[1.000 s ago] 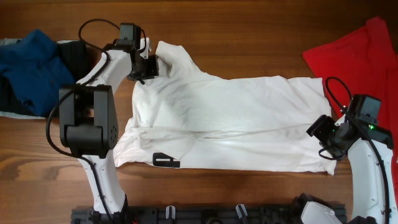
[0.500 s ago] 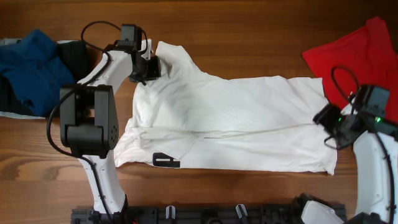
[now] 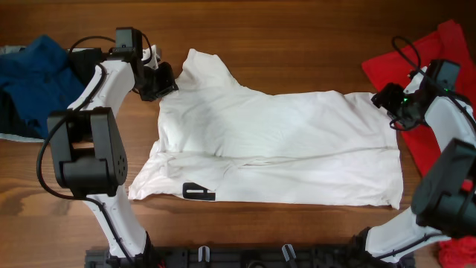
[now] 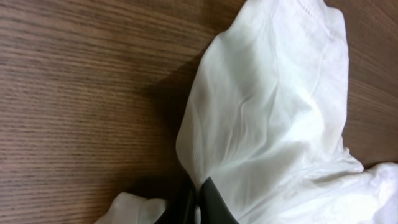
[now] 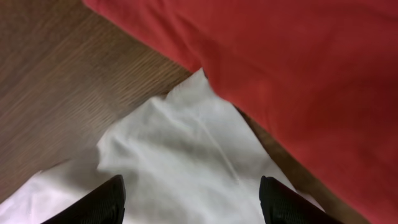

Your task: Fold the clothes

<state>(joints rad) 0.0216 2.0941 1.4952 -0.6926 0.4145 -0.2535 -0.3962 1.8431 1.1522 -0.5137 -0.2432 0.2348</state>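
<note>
The white T-shirt (image 3: 275,145) lies spread across the table, folded lengthwise, with a small black label (image 3: 198,191) near its front left. My left gripper (image 3: 165,78) is shut on the shirt's upper left sleeve, and the cloth (image 4: 273,112) bunches between the fingers (image 4: 200,199). My right gripper (image 3: 390,100) is open over the shirt's upper right corner (image 5: 180,162), next to the red shirt (image 3: 431,67), which also shows in the right wrist view (image 5: 298,68).
A blue garment (image 3: 33,85) lies at the far left over a grey one. More red cloth (image 3: 457,253) shows at the bottom right corner. A black rail (image 3: 245,257) runs along the front edge. The table is bare wood (image 3: 297,45).
My right arm has swung from the shirt's lower right corner up to its upper right corner. My left gripper has lifted the sleeve a little.
</note>
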